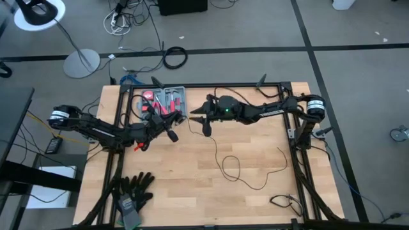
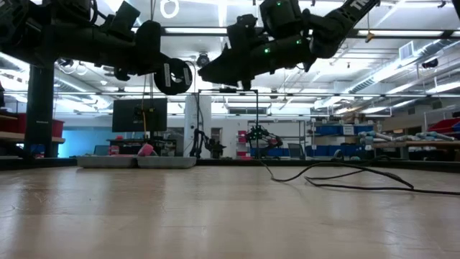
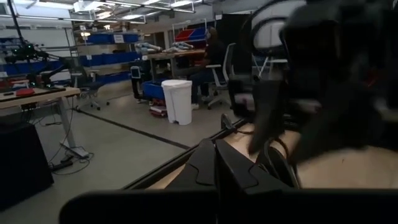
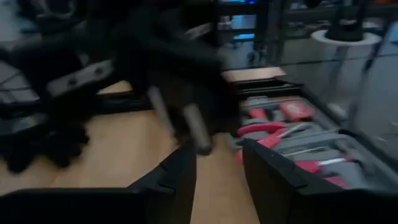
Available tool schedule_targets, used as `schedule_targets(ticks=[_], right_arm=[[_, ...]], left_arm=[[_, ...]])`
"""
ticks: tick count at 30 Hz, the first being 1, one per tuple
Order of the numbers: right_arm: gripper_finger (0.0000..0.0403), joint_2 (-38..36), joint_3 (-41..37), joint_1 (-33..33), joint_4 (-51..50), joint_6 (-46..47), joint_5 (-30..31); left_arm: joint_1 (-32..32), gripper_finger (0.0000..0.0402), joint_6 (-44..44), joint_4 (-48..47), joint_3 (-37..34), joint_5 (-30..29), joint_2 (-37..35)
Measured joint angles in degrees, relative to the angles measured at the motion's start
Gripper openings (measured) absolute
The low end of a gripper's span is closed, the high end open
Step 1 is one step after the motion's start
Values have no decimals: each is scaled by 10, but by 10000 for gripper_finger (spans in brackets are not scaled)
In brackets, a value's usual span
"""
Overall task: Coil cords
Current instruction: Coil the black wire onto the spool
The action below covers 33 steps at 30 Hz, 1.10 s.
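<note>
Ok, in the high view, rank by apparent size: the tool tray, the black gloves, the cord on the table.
1. Cord: thin, but its loose loops spread widest.
2 and 3. Tool tray and black gloves: these look about alike, so I won't rank them; the left arm hides part of the tray.

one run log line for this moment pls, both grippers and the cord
left gripper: shut, raised beside tool tray | right gripper: open, raised, holding nothing | cord: one end held up in left gripper, rest loose on table, uncoiled
</note>
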Motion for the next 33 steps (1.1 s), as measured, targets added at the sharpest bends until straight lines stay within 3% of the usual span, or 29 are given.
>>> schedule_targets(ticks=[9,22,33], right_arm=[[117,-20,1,0,49,24,-73],[115,21,0,18,37,25,-42],[114,22,0,18,40,34,-34]], left_arm=[[0,0,-1,-19,0,0,0],[0,0,-4,12,0,0,0],[0,0,-16,28,0,51,0]])
